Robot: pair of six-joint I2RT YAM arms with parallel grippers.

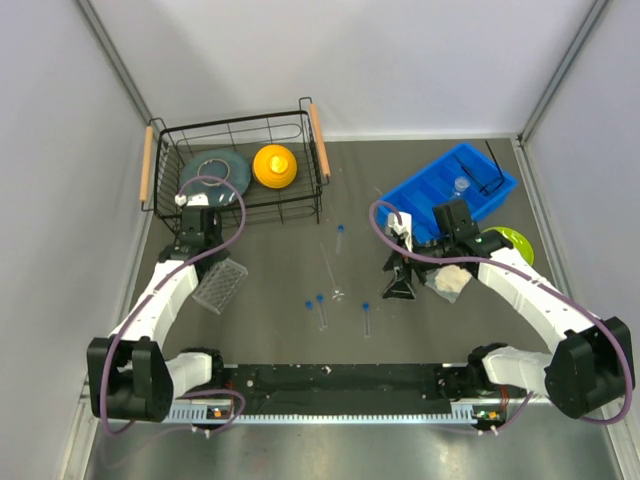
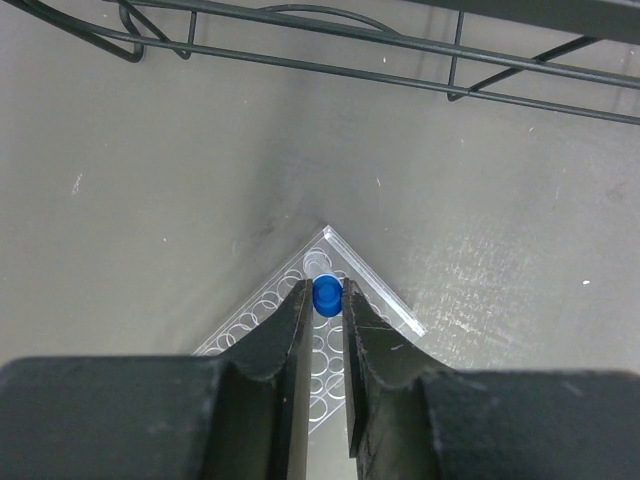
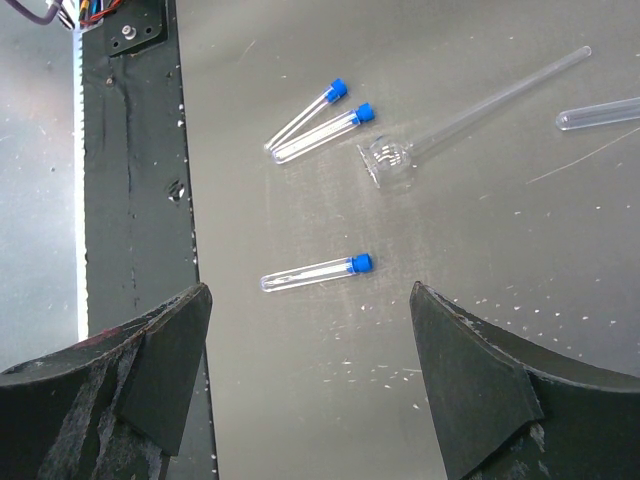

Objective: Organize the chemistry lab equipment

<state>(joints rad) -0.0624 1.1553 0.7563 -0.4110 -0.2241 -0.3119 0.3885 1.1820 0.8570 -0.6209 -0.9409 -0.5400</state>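
Note:
My left gripper (image 2: 327, 297) is shut on the blue cap of a test tube (image 2: 326, 295), which stands upright over a corner of the clear grid rack (image 2: 385, 300). From above, the rack (image 1: 220, 286) lies left of centre under the left gripper (image 1: 207, 258). My right gripper (image 1: 399, 276) hangs open over the bare table with nothing between its fingers. Ahead of it lie a single test tube (image 3: 315, 272) and a pair of tubes (image 3: 318, 128). A clear stemmed glass piece (image 3: 400, 160) lies beside them. The black wire ring stand (image 1: 488, 168) and a small vial (image 1: 461, 184) sit in the blue bin (image 1: 425, 192).
A black wire basket (image 1: 312, 196) at the back left holds a grey plate (image 1: 222, 166) and a yellow dome (image 1: 274, 166). A lime-green plate (image 1: 514, 240) lies at the right. A crumpled white item (image 1: 447, 284) lies under the right arm. Another tube (image 1: 340, 238) lies mid-table.

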